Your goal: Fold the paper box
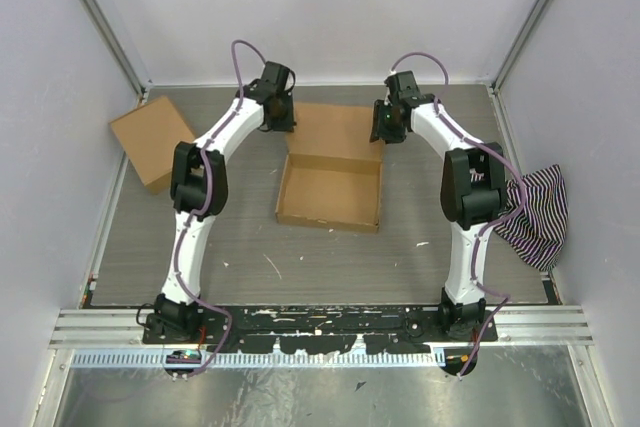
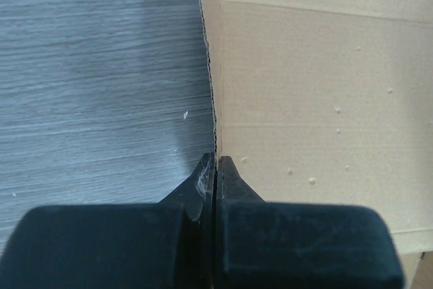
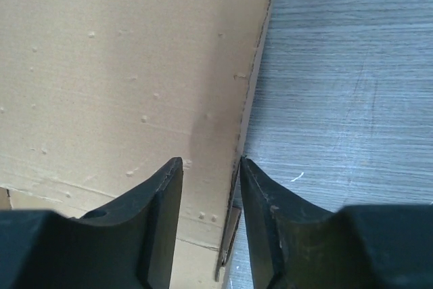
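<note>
The paper box [image 1: 330, 192] sits in the middle of the grey table [image 1: 330, 267], part way made up: its shallow tray stands with four walls raised, and the lid panel lies flat behind it, stretching toward the far wall. Both arms reach to that back panel, one at each side.

The left gripper [image 2: 215, 167] is at the panel's left edge. Its fingers [image 2: 233, 184] are pressed together with no real gap, and the corrugated edge runs straight into the seam between them, so it looks pinched there.

The right gripper [image 3: 211, 170] is at the panel's right edge with its fingers set a little apart. One is over the cardboard and the other is right at the edge line, not closed on it.

Off to the left, a squarish brown carton [image 1: 152, 142] lies near the side wall, well apart from the box. A striped cloth [image 1: 535, 212] hangs at the right side.
</note>
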### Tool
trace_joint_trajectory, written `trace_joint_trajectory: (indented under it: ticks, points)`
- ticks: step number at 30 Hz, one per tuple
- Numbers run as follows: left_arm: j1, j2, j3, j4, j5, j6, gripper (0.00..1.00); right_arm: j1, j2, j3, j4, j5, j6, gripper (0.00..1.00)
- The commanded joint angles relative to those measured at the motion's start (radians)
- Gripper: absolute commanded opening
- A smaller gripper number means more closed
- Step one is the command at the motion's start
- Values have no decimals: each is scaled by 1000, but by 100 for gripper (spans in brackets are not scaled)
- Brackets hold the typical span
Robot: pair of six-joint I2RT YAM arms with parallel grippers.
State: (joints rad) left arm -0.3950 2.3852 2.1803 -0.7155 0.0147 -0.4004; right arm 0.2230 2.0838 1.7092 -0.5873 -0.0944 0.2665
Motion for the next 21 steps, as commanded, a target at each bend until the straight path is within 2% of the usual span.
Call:
trace_joint_trajectory:
  ticks: [1,6,12,19,21]
  points:
    - [-7,-134,-182,124,-93,20,0,9,-25,40,-16,13,-24,49]
    - [-7,-362,-551,509,-130,2,0,-7,-70,28,-33,31,-42,63]
    - [-10,-571,-943,976,-137,18,0,-55,-131,17,-26,-78,-70,66]
    - [-13,-705,-1212,1409,-104,74,0,-73,-185,20,0,-277,-117,65]
    - [-16,-723,-1249,1459,-101,92,0,-73,-200,28,-5,-291,-124,64]
